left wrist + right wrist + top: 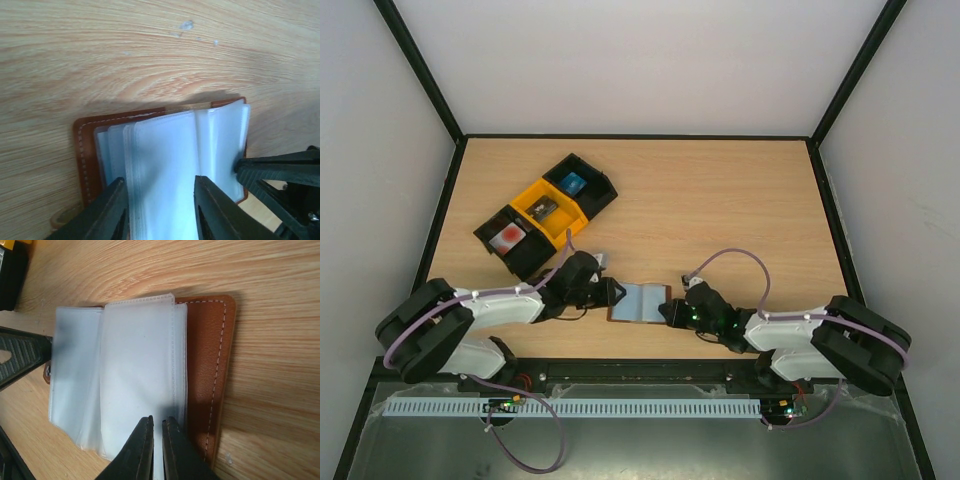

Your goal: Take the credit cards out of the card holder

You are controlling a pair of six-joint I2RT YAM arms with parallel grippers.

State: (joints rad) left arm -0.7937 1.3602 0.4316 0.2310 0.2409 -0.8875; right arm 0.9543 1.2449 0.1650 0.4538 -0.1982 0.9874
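- The card holder (638,302) lies open on the desk (720,200), its clear sleeves facing up. It is between the two arms, near the front edge.
- Its long axis runs from one arm toward the other, so each arm reaches one short end.
- The left gripper (159,181) is over the left end of the holder. Its jaws stand partly apart, with the stack of sleeves under and between them, and they do not look pressed on anything.
- The right gripper (156,422) is at the right end of the holder. Its jaws are almost together at a sleeve edge. I cannot tell whether they pinch a sleeve.
- Both arms are equally near.
- Behind and left of the holder, well apart, are the trays (563,222), which contain the white card with red blotch (509,235), the dark grey card (544,208) and the blue card (572,183).
- I see no card in the sleeves, so I judge the task is almost finished.
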